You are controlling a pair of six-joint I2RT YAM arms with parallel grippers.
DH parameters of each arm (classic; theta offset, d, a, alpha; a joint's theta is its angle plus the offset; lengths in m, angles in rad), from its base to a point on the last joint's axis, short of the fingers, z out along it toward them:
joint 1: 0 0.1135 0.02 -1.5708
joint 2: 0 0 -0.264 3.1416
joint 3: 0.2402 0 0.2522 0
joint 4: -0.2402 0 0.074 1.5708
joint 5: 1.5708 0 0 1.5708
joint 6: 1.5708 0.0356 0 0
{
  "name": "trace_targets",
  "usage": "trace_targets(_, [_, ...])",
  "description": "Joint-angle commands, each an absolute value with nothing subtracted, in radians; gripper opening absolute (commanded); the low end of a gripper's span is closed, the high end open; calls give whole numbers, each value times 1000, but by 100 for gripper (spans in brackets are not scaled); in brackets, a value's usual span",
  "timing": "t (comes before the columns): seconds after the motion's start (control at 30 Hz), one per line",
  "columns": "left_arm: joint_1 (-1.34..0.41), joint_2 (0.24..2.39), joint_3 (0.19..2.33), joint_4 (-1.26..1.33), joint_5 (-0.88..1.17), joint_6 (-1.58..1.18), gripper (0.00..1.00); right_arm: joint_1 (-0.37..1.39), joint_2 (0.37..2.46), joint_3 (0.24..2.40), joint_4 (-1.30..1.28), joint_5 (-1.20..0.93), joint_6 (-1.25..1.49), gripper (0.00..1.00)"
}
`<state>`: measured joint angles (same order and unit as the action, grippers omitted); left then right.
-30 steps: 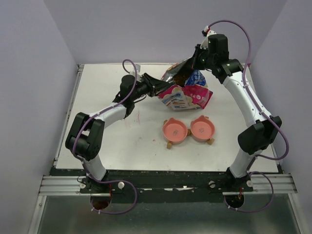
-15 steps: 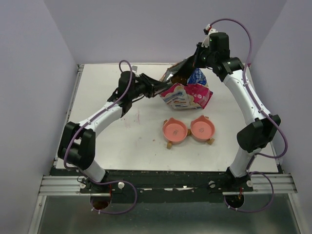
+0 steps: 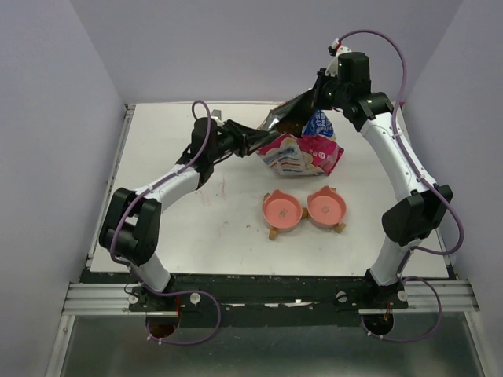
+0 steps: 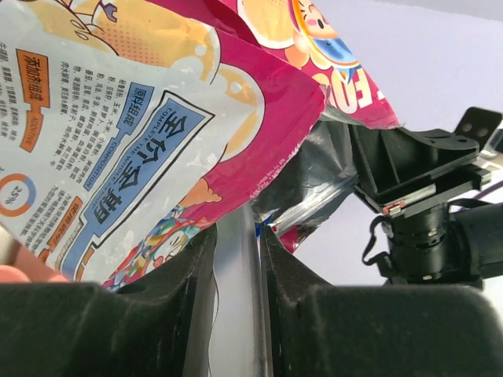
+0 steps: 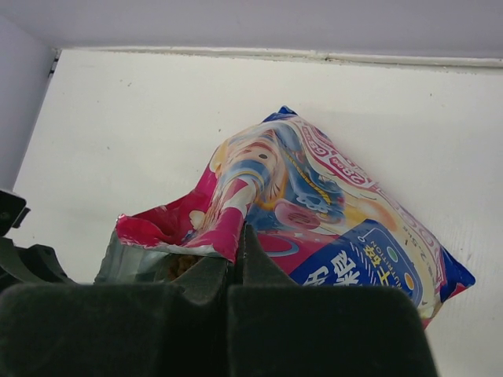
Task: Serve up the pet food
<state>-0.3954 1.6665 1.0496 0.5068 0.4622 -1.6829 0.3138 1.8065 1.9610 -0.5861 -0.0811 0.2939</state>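
The printed pet food bag (image 3: 302, 149) stands at the back of the table with its mouth open, held from one side. My left gripper (image 3: 255, 141) is shut on a scoop that reaches into the bag; its grey handle (image 4: 236, 259) runs between the jaws. My right gripper (image 3: 314, 98) is shut on the bag's pink top rim (image 5: 228, 228). A little brown pet food (image 5: 179, 263) shows inside the open mouth, also as a dark patch from above (image 3: 286, 126). The twin pink cat-eared bowls (image 3: 304, 209) sit in front of the bag and look almost empty.
The white table (image 3: 173, 228) is walled by purple panels on the left, back and right. Its back edge (image 5: 236, 55) lies just behind the bag. The right arm (image 3: 409, 173) arches along the right side.
The right gripper still holds the bag's top rim, and the bag stands as before. The left arm's elbow has shifted, with the left gripper still on the scoop's handle.
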Motion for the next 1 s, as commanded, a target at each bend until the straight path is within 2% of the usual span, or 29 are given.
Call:
trace_targets(0.0, [-379, 1580, 1123, 227, 388, -1545, 0, 290, 1769, 2008, -480, -68, 285, 0])
trace_targets(0.03, [-379, 1572, 1096, 263, 379, -1563, 0, 290, 1769, 2006, -480, -67, 285, 0])
trace_targets(0.13, [-373, 1655, 965, 752, 426, -1800, 0, 290, 1769, 2005, -479, -72, 285, 0])
trace_targets(0.17, [-376, 1673, 950, 831, 422, -1843, 0, 290, 1769, 2005, -476, -74, 287, 0])
trace_targets(0.27, [-370, 1644, 1021, 635, 449, -1689, 0, 288, 1772, 2009, -477, -72, 287, 0])
trace_targets(0.47, [-362, 1658, 1032, 699, 465, -1716, 0, 290, 1767, 2006, -476, -67, 281, 0])
trace_targets(0.7, [-350, 1655, 986, 931, 485, -1782, 0, 290, 1770, 2011, -476, -60, 275, 0])
trace_targets(0.77, [-344, 1599, 980, 796, 476, -1717, 0, 290, 1769, 2016, -477, -51, 272, 0])
trace_targets(0.83, [-348, 1525, 1075, 362, 421, -1530, 0, 290, 1773, 2023, -482, -55, 272, 0])
trace_targets(0.87, [-350, 1532, 1092, 327, 425, -1514, 0, 290, 1775, 2028, -482, -58, 273, 0])
trace_targets(0.93, [-348, 1584, 1057, 466, 463, -1633, 0, 290, 1779, 2034, -483, -63, 276, 0])
trace_targets(0.97, [-348, 1588, 1049, 448, 456, -1661, 0, 290, 1781, 2036, -482, -63, 276, 0])
